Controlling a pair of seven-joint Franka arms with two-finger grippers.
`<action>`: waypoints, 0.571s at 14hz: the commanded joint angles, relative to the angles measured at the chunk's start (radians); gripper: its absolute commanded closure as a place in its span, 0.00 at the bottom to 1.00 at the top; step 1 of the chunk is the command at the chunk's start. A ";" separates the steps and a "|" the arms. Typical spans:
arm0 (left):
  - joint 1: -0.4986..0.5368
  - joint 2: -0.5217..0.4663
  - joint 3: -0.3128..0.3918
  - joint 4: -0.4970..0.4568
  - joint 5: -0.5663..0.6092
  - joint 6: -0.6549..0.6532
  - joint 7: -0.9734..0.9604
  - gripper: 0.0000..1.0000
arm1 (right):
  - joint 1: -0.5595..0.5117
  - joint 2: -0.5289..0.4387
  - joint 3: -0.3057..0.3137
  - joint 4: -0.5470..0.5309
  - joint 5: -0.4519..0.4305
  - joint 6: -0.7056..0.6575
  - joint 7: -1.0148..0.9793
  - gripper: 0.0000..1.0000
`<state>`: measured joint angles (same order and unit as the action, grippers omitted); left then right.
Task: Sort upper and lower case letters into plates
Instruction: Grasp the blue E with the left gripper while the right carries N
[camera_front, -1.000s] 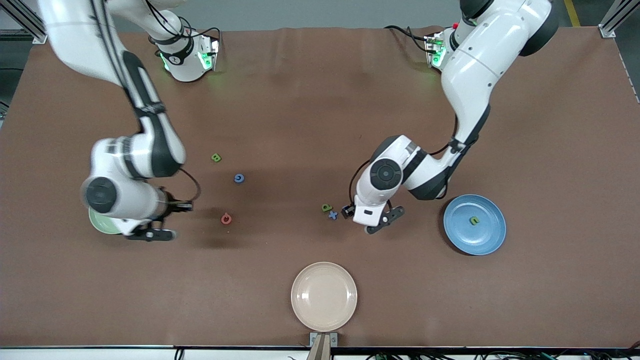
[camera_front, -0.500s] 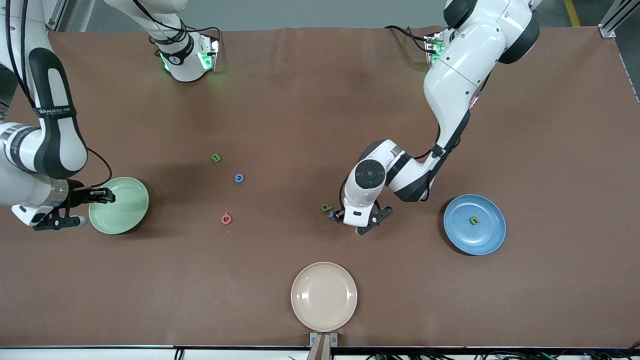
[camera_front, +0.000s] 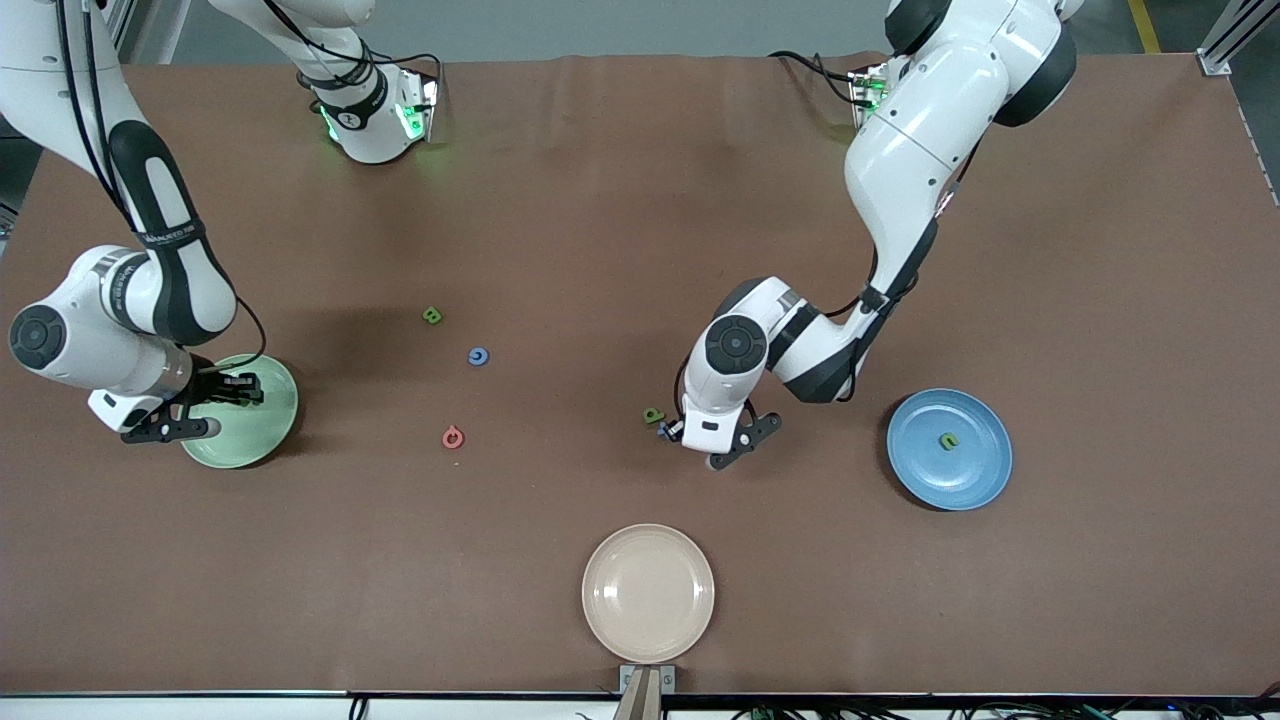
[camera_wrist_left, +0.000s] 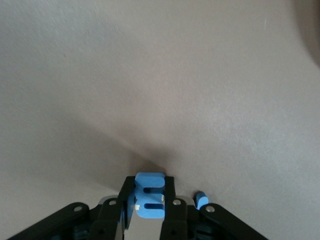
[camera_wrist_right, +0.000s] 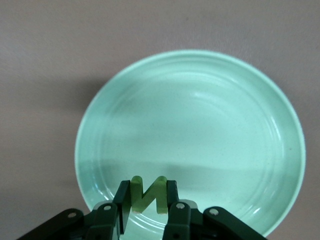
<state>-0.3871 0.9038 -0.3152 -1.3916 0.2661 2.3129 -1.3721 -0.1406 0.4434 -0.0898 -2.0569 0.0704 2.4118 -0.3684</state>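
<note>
The left gripper (camera_wrist_left: 148, 202) is clamped on a blue letter (camera_wrist_left: 149, 195) at the table beside the green p (camera_front: 653, 414), the right gripper (camera_wrist_right: 148, 200) pinches a green N (camera_wrist_right: 148, 194) over the pale green plate (camera_front: 262, 432); both pieces look light, rigid, best nipped across flat faces

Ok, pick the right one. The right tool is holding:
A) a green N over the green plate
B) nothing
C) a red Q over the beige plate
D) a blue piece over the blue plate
A: the right wrist view shows the right tool shut on a green N, hanging over the green plate.
</note>
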 joint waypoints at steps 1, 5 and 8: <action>0.049 -0.084 0.007 -0.009 0.018 -0.091 -0.001 1.00 | -0.017 -0.026 0.012 -0.080 -0.014 0.075 0.002 0.84; 0.160 -0.227 0.005 -0.056 0.025 -0.228 0.158 1.00 | -0.016 -0.026 0.012 -0.109 -0.012 0.112 0.003 0.78; 0.279 -0.313 0.007 -0.165 0.027 -0.228 0.354 1.00 | -0.013 -0.026 0.013 -0.105 -0.012 0.099 0.011 0.25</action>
<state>-0.1767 0.6650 -0.3046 -1.4412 0.2763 2.0748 -1.1172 -0.1423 0.4433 -0.0895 -2.1370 0.0704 2.5114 -0.3677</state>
